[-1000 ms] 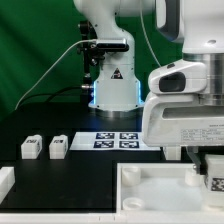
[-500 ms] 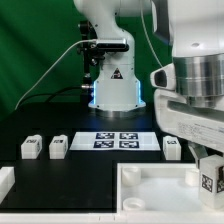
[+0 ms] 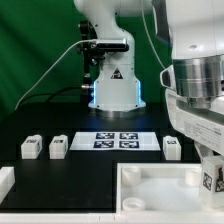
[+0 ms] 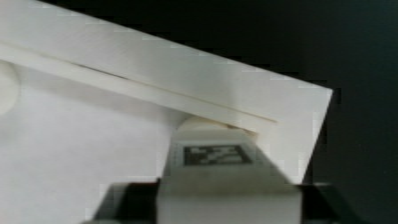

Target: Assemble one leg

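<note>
My gripper (image 3: pixel 211 186) is at the exterior view's lower right, shut on a leg (image 3: pixel 210 177), a stubby white block with a black-and-white tag facing the camera. It hangs over the right corner of the large white panel (image 3: pixel 150 188). In the wrist view the leg (image 4: pixel 221 158) sits between my dark fingers (image 4: pixel 135 204), with the gripper (image 4: pixel 221 208) just above the panel (image 4: pixel 107 110) near its edge. Three more legs lie on the black table: two at the left (image 3: pixel 31 147) (image 3: pixel 57 147) and one at the right (image 3: pixel 172 148).
The marker board (image 3: pixel 117 140) lies flat in the middle of the table, in front of the robot base (image 3: pixel 112 90). A white part (image 3: pixel 5 181) shows at the left edge. A green backdrop stands behind.
My arm has turned the gripper in place, uncovering the right leg on the table. The held leg's tag now faces the camera over the panel's right corner.
</note>
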